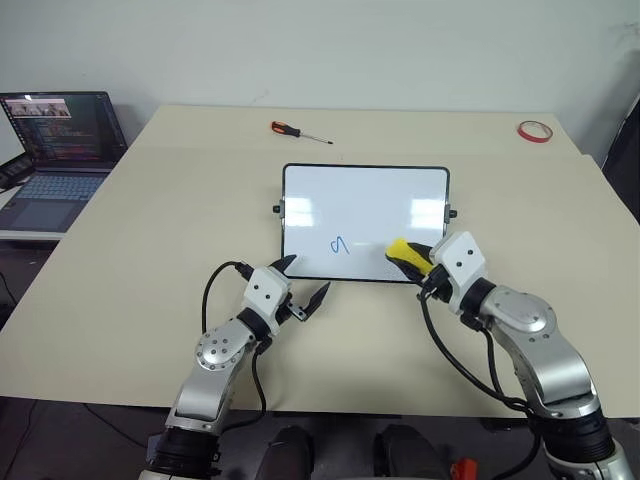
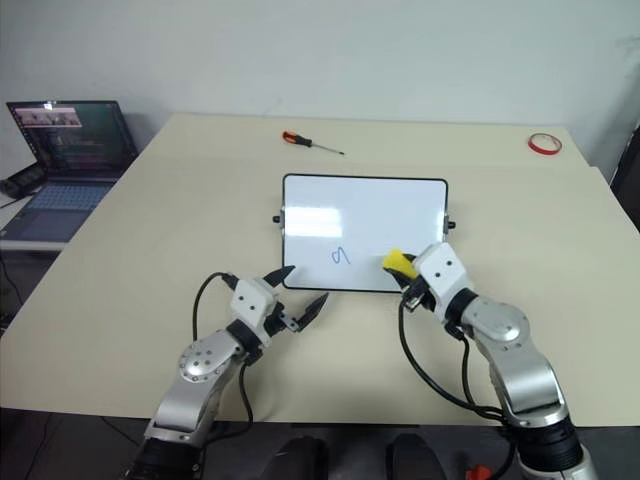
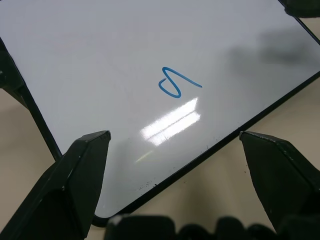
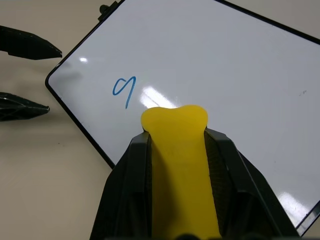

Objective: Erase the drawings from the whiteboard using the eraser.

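Between the right gripper's (image 4: 175,145) two black fingers sits the eraser (image 4: 177,165), a yellow block pinched tight, its rounded end poking out past the fingertips and hanging just inside the near edge of the whiteboard (image 1: 365,200). Just ahead of that yellow tip, and slightly to one side, lies the one blue drawing (image 4: 123,89) visible on the board, a small looped hook, apart from the eraser and not touched by it. Off to the other side, the left gripper (image 1: 301,282) hovers at the board's near left corner with its jaws spread wide and nothing between them; one fingertip lies over the board's black frame, the other over the bare table (image 1: 150,220) just short of it. Seen from the left wrist, the blue loop lies ahead of the open jaws, roughly midway between them.
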`<state>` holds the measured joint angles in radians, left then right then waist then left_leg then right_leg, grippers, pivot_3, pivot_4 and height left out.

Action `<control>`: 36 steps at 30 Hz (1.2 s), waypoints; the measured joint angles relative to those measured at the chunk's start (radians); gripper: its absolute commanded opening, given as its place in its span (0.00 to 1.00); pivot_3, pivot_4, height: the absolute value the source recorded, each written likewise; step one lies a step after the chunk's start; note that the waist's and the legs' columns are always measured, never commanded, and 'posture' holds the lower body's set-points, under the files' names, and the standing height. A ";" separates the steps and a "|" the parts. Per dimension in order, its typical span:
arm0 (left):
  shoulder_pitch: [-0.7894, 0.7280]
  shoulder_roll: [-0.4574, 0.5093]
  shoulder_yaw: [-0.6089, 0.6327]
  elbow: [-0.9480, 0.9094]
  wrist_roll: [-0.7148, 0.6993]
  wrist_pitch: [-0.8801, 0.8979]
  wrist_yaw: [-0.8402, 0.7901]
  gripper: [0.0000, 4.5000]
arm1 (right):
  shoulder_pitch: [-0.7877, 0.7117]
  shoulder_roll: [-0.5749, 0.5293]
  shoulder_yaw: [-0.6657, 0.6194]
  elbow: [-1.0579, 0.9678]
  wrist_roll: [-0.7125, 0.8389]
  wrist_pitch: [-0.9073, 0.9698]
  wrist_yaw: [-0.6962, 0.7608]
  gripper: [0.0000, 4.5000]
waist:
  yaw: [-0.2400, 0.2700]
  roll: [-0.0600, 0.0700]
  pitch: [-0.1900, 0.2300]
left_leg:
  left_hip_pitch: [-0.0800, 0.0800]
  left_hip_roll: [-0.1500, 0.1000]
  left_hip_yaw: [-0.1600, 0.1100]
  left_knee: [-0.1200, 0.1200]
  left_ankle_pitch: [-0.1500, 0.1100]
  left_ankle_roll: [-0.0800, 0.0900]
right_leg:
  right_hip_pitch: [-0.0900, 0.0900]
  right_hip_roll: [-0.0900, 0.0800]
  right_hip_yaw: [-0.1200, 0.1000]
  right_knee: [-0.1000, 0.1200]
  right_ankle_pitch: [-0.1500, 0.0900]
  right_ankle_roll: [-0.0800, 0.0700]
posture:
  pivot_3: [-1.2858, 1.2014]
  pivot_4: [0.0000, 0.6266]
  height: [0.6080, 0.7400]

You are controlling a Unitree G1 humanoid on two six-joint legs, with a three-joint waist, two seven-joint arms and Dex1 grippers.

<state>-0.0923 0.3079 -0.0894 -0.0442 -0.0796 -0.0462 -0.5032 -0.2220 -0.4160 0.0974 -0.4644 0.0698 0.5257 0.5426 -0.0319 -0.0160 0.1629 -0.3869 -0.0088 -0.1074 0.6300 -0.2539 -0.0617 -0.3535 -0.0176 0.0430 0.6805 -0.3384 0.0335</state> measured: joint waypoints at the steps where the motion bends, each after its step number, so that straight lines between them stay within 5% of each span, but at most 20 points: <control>1: 0.000 0.000 0.000 0.000 0.000 0.000 0.000 1.00 | -0.006 0.000 0.001 0.001 0.000 -0.003 -0.001 0.26 | 0.000 0.000 0.000 | 0.000 0.000 0.000 0.000 0.000 0.000 | 0.000 0.000 0.000 0.000 0.000 0.000 | 0.52 0.24 1.00; 7: -0.008 0.000 0.003 0.002 0.000 0.001 0.002 1.00 | -0.068 0.007 0.034 0.058 -0.020 -0.062 -0.010 0.26 | 0.000 0.000 0.000 | 0.000 0.000 0.000 0.000 0.000 0.000 | 0.000 0.000 0.000 0.000 0.000 0.000 | 0.52 0.24 1.00; 21: -0.018 0.004 0.004 0.013 0.000 -0.002 0.008 1.00 | -0.281 0.159 0.180 0.575 -0.132 -0.362 -0.043 0.26 | -0.001 0.000 0.000 | 0.001 0.000 0.001 0.000 0.000 0.000 | 0.000 0.000 0.000 0.000 0.000 0.000 | 0.52 0.24 1.00; 36: 0.002 0.001 0.007 0.006 0.002 -0.002 0.010 1.00 | -0.335 0.227 0.225 0.704 -0.209 -0.478 -0.066 0.26 | -0.002 0.000 0.000 | 0.003 0.001 0.001 0.000 0.000 0.000 | 0.001 0.000 0.001 0.002 0.000 0.000 | 0.52 0.24 1.00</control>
<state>-0.0900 0.3092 -0.0827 -0.0380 -0.0773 -0.0483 -0.4928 -0.5571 -0.1892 0.3224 0.2398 -0.1388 0.0476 0.4766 -0.0344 -0.0159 0.1629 -0.3834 -0.0080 -0.1060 0.6302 -0.2538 -0.0618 -0.3522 -0.0176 0.0436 0.6825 -0.3382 0.0333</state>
